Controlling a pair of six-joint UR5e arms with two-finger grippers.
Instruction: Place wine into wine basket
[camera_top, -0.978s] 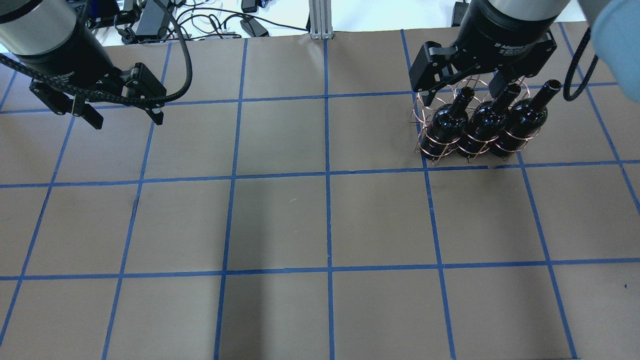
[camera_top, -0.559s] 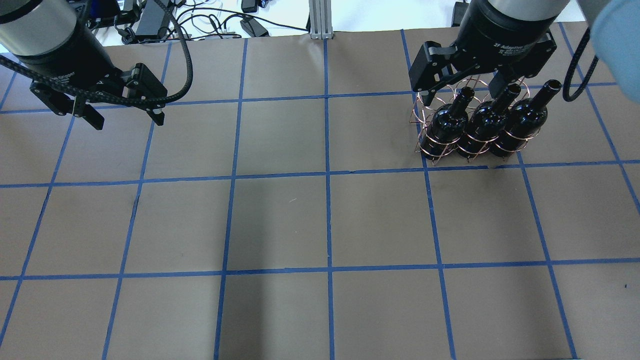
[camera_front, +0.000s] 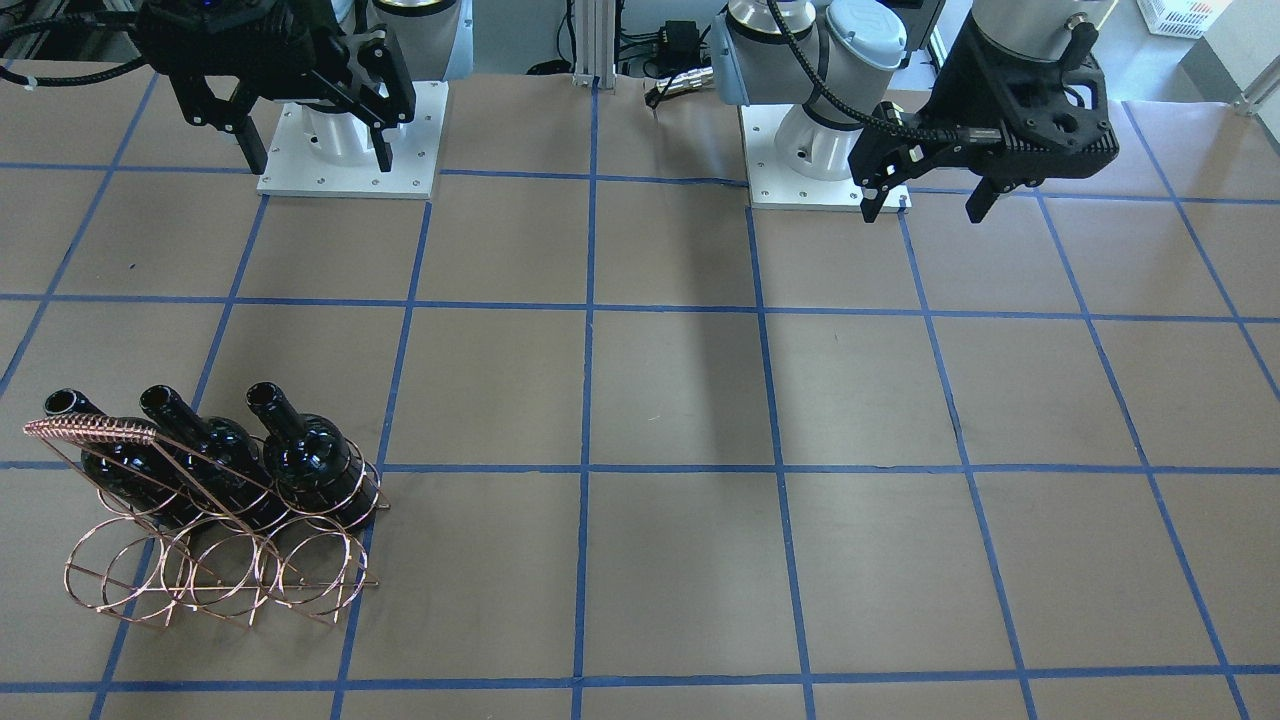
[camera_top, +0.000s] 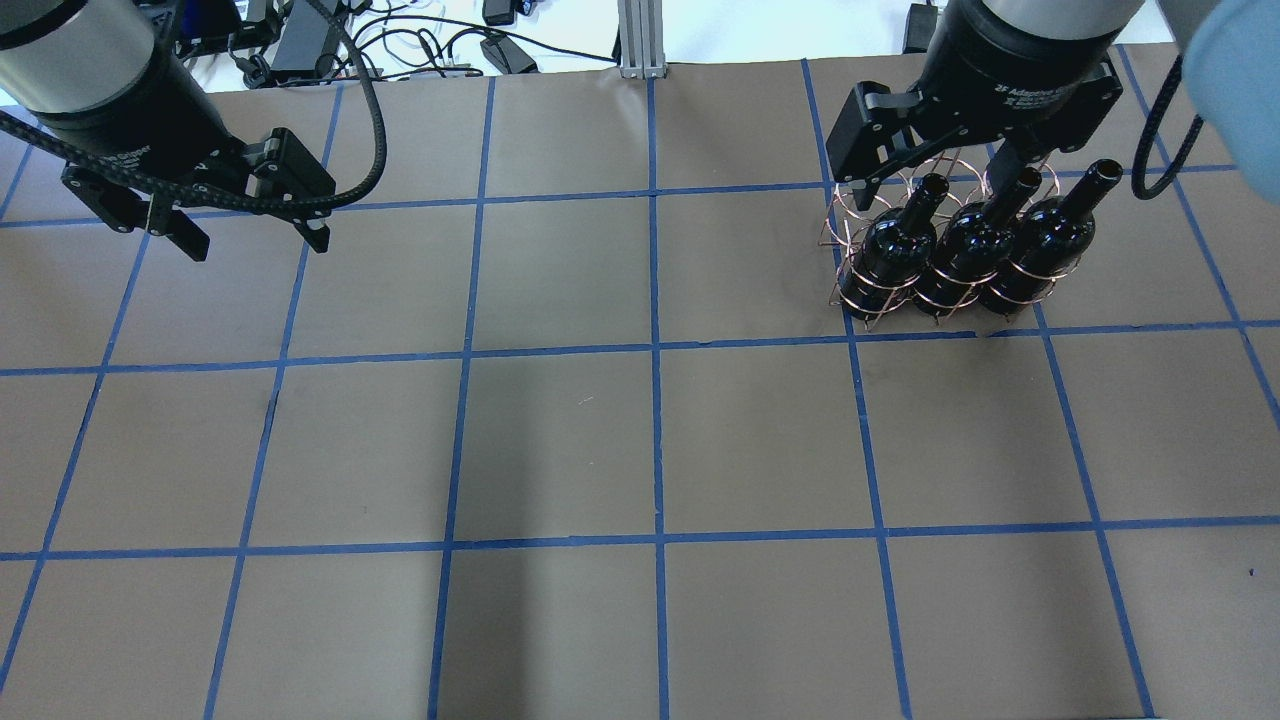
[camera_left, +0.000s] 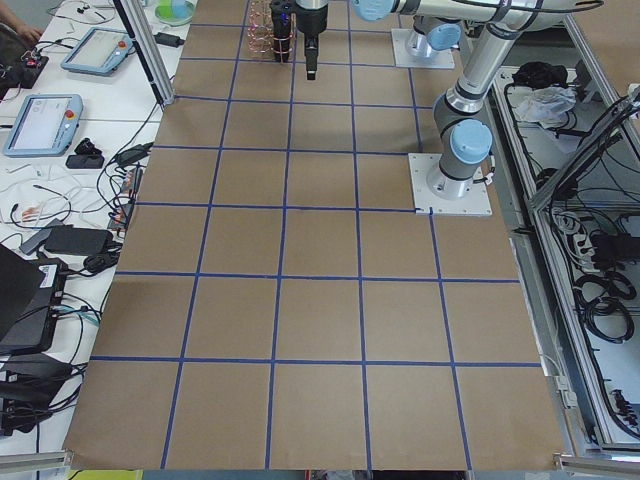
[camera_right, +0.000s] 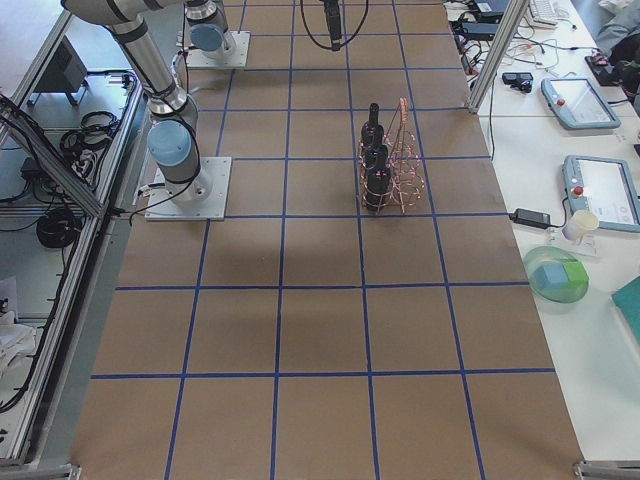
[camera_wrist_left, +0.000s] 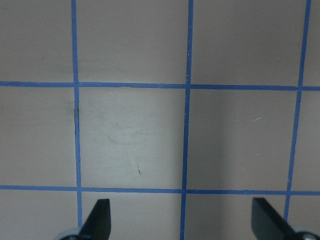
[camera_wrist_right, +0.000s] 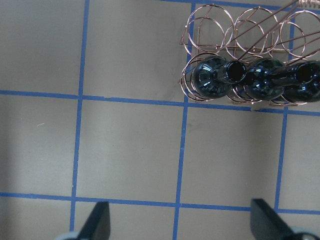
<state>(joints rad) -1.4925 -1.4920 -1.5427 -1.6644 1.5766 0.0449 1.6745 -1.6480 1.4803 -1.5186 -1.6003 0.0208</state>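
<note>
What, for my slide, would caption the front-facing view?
Three bottles stand in the wire rack; left pincer and right pincer hang open, empty.

A robotics lab: the broad worktop (camera_top: 560, 440), papered brown and gridded with blue tape, carries white bolted mounting plates (camera_front: 415, 150) for 2 jointed grey arms (camera_left: 468, 150). White side benches (camera_left: 105, 95) hold grey touchscreen teach pendants (camera_left: 40, 122), black power bricks (camera_left: 70, 240) and tangled cables (camera_top: 420, 45); aluminium framing posts (camera_left: 143, 50) stand alongside.

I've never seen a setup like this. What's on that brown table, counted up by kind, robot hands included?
Black wine bottles: 3, all standing in the rack
Copper wire basket: 1
Robot grippers: 2, the left gripper and the right gripper, both open and empty
Total: 6
</note>
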